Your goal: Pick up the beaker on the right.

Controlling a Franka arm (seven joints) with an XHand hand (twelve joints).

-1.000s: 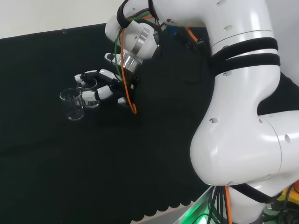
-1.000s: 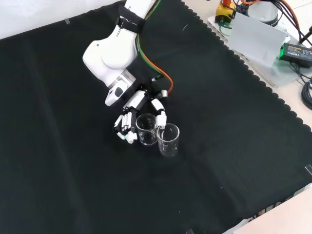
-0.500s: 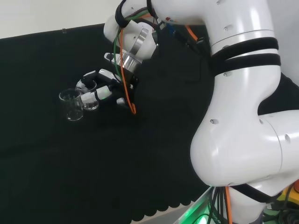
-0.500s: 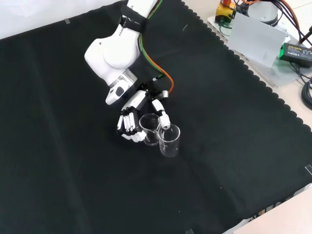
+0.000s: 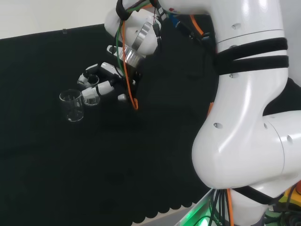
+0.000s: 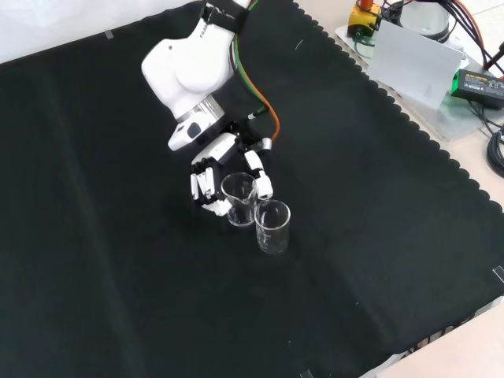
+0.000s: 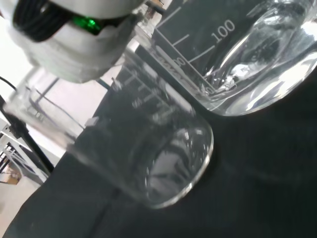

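Observation:
Two clear glass beakers are on the black cloth. The hand [image 6: 211,179] [image 5: 104,84] has its fingers and thumb curled round one beaker [image 6: 239,198] [image 5: 91,96], which looks slightly tilted and a little off the cloth. The other beaker [image 6: 272,227] [image 5: 72,106] stands upright on the cloth just beside it, free of the hand. In the wrist view the held beaker [image 7: 237,59] is close and large, showing its printed scale. The free beaker [image 7: 148,153] lies just beyond it there.
The arm's white links [image 5: 244,117] stand at the right of the head view. Grey equipment and cables [image 6: 425,63] sit past the cloth's scalloped edge at the front view's upper right. Bare black cloth [image 6: 118,299] spreads around the beakers.
The hand has closed round the beaker and moved up and slightly back toward the arm with it. The other beaker has stayed in place.

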